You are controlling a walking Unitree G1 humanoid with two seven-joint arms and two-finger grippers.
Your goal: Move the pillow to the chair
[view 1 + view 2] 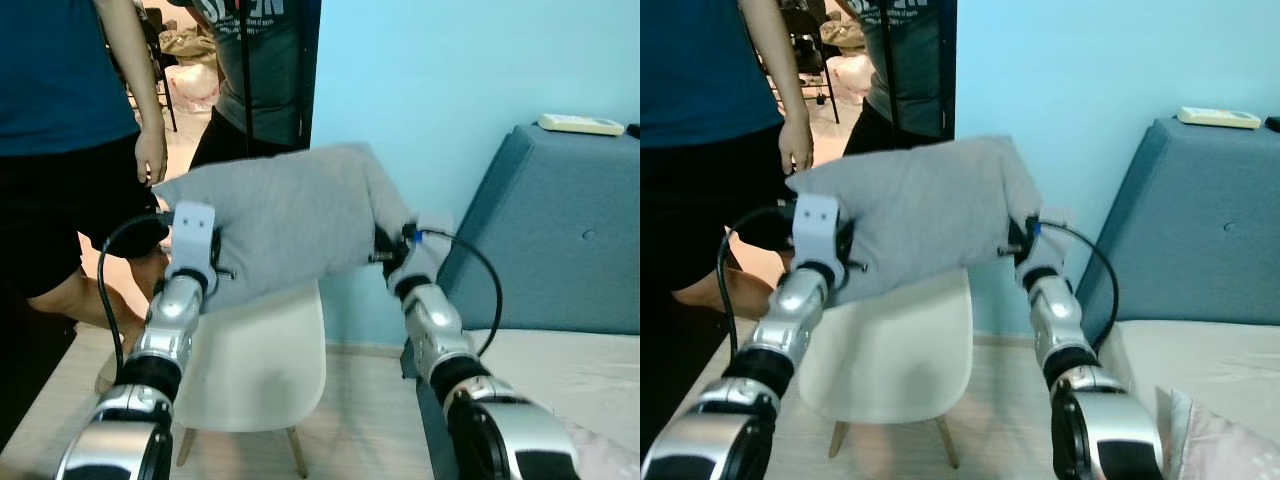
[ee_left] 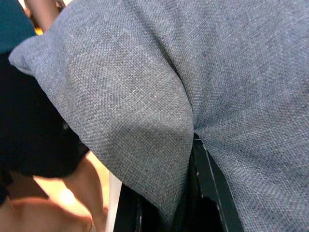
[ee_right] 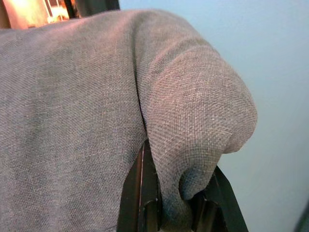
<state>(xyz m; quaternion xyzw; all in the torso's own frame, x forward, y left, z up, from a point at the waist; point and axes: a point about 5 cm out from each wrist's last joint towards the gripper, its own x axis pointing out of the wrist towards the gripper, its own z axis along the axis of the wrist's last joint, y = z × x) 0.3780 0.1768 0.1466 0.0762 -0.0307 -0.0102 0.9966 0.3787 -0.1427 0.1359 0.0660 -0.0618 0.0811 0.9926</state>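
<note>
Gripping both ends: left gripper [image 1: 212, 262] is pinched on the pillow's [image 1: 285, 222] left edge, right gripper [image 1: 385, 248] pinched on its right edge. Wrist views confirm it. Left wrist shows grey fabric folded down between the black fingers [image 2: 212, 188]; right wrist shows a bunched corner clamped between the fingers [image 3: 145, 193].

Two-point hold makes sense: pillow is soft and wide, a single pinch would let it droop and swing. Held at opposite edges it hangs roughly flat between the arms, sagging a little toward the left side.

Pillow is in the air, carried directly above the white chair [image 1: 255, 365]. Lower edge looks close to the top of the chair back; can't tell if it touches. Seat itself is visible below the pillow, between the arms.

Judgement: transport is about done, what's left is lowering and letting go. Pillow needs to clear the chair back and come down onto the seat, otherwise it may catch on the back and slide to the floor.

Surroundings: blue sofa [image 1: 570, 230] to the right, light blue wall behind. A person [image 1: 70, 130] stands just left of the chair, hand [image 1: 151, 157] near the pillow's left corner. Watch clearance there.
</note>
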